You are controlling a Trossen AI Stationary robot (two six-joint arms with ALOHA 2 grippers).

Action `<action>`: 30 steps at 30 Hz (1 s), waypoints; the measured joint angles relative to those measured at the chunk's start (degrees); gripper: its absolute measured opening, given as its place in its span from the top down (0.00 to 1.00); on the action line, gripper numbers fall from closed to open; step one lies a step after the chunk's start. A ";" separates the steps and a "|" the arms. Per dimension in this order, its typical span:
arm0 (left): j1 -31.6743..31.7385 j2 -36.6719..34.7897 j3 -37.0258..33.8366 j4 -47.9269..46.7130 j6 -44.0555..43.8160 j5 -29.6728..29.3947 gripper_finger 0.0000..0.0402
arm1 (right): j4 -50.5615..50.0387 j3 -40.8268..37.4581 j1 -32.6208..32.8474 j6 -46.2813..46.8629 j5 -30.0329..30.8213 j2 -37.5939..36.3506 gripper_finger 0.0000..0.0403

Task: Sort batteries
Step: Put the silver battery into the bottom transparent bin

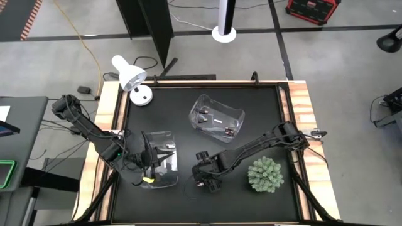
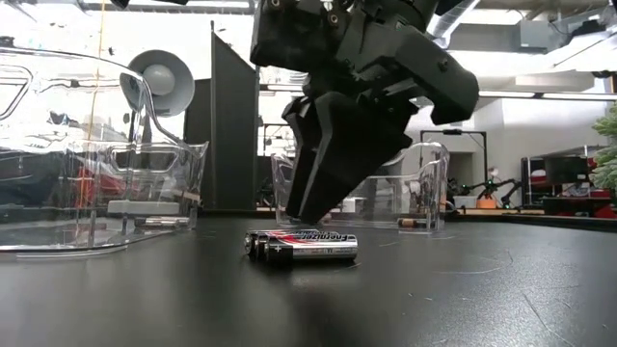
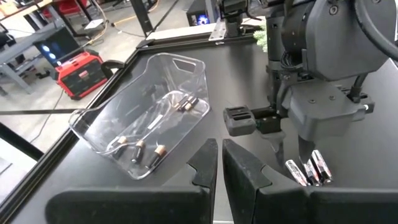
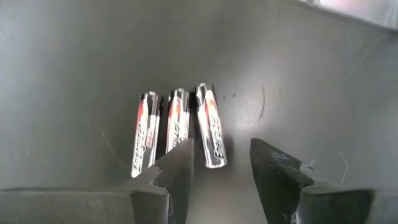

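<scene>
Three silvery batteries lie side by side on the black table, also seen in the low view. My right gripper hangs open just over their near ends, one finger by the middle battery and the other beyond the outermost one. My left gripper is shut with nothing in it, above the near clear bin. The far clear bin holds several dark batteries with copper ends. My right gripper comes at the silvery batteries slanting down from above, its fingers standing along the outermost battery's near end. I cannot tell whether a finger touches a battery. All three batteries lie flat on the table.
A green spiky plant stands right of my right gripper. A white desk lamp sits at the table's far left corner. The table has a raised black frame along its sides.
</scene>
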 joint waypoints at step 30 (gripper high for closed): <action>0.00 0.00 0.04 -0.48 0.24 -0.13 0.95 | 6.14 -2.51 -0.02 0.68 0.65 0.02 0.57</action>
